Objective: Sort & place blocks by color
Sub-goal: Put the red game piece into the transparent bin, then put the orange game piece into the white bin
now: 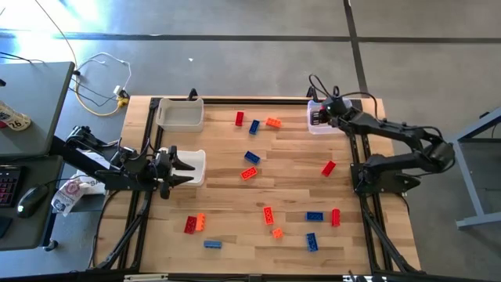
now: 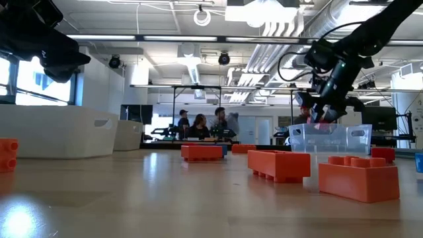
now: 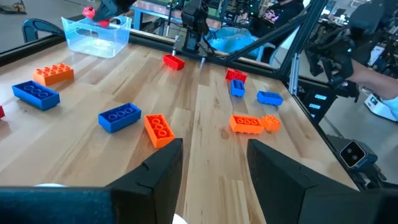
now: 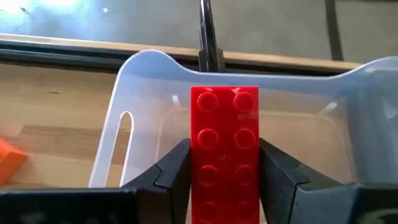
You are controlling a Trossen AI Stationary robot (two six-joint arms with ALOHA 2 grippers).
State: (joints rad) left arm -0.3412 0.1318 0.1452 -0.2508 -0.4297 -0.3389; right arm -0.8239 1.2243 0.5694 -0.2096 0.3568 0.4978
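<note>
Right gripper (image 4: 224, 171) pinches 1 red block (image 4: 224, 152) over my clear bin (image 4: 143, 81); left gripper (image 3: 214, 165) hangs spread.

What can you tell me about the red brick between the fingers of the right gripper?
The red brick is a glossy plastic piece with two rows of round studs on top, four pairs showing. It sits lengthwise between the dark fingers of the right gripper, which touch its two long sides. It hangs over the clear bin at the table's far right corner, above the bin's bottom and apart from it. Its near end is out of sight.
</note>
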